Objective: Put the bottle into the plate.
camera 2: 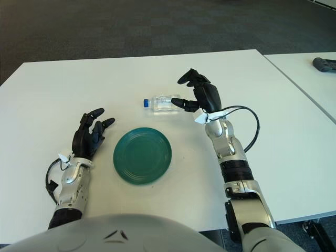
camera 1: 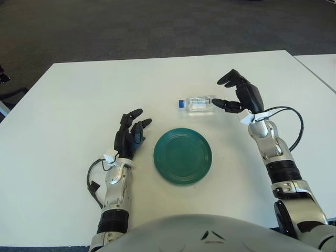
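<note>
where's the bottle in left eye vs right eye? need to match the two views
Left eye view: the bottle lies on its side right of centre, above the green plate, blue cap pointing left, the right hand open at its base end.
Right eye view: same bottle sits slightly left of centre, above the plate's right edge.
Shared landmark: the green plate, just nearer the robot than the bottle in both.

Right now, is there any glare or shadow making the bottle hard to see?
Left eye view: the clear water bottle reads pale against the white table, blue cap distinct, no glare. Right eye view: the right hand casts only a soft shadow.
</note>
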Tool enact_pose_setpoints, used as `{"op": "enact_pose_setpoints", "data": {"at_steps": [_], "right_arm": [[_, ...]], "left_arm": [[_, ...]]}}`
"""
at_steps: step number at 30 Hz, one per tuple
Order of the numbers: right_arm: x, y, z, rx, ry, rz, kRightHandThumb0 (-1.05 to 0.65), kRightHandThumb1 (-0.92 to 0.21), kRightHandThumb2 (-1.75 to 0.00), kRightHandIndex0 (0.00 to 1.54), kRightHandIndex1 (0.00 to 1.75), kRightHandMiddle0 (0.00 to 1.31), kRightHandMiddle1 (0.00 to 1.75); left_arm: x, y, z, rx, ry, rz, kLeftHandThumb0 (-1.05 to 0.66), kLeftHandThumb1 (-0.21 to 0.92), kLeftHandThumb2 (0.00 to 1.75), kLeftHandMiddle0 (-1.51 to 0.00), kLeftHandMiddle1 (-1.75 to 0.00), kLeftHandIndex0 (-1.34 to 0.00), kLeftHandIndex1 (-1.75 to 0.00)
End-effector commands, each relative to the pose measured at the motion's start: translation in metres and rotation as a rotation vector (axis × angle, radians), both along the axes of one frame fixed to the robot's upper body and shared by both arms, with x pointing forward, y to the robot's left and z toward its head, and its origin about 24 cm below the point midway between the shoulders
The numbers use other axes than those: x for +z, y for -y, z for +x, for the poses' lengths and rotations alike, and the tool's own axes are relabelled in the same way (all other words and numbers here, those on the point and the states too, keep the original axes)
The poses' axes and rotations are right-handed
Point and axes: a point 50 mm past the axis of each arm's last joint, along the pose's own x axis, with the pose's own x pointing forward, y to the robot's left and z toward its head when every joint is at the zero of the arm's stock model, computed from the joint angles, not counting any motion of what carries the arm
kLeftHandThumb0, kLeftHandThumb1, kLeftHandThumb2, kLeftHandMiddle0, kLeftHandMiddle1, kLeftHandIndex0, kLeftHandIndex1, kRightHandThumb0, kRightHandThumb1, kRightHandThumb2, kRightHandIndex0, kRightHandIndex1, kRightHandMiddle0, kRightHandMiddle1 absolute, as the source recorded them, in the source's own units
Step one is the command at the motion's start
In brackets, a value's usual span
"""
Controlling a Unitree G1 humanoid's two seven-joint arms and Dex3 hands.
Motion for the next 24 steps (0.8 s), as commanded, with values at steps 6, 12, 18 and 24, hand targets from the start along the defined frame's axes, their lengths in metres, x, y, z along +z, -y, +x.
{"op": "enact_pose_setpoints", "data": {"at_steps": [6,12,18,24], "right_arm": [[0.001,-0.024,0.022,0.052,-0.011,-0.244,-0.77,-0.90,-0.33,0.21,0.47,0.00,0.93],[0.000,-0.030,0.029,0.077,-0.040,-0.389,-0.94,-0.92,-0.45,0.17,0.16,0.00,0.67],[0.001,-0.033,0.035,0.113,-0.071,-0.481,-1.04,-0.92,-0.64,0.04,0.02,0.00,0.30],[0.000,-0.034,0.040,0.145,-0.105,-0.518,-1.05,-0.92,-0.76,0.00,0.00,0.00,0.09]], "left_arm": [[0.003,0.004,0.005,-0.011,0.019,0.008,-0.76,0.92,0.63,-0.48,-0.81,-0.18,-1.13],[0.004,0.007,0.005,-0.010,0.021,0.002,-0.76,0.92,0.64,-0.50,-0.81,-0.19,-1.14],[0.006,0.008,0.004,0.002,0.035,0.016,-0.76,0.92,0.66,-0.49,-0.81,-0.20,-1.15],[0.005,0.009,0.004,0.003,0.039,0.014,-0.77,0.92,0.67,-0.49,-0.82,-0.18,-1.14]]}}
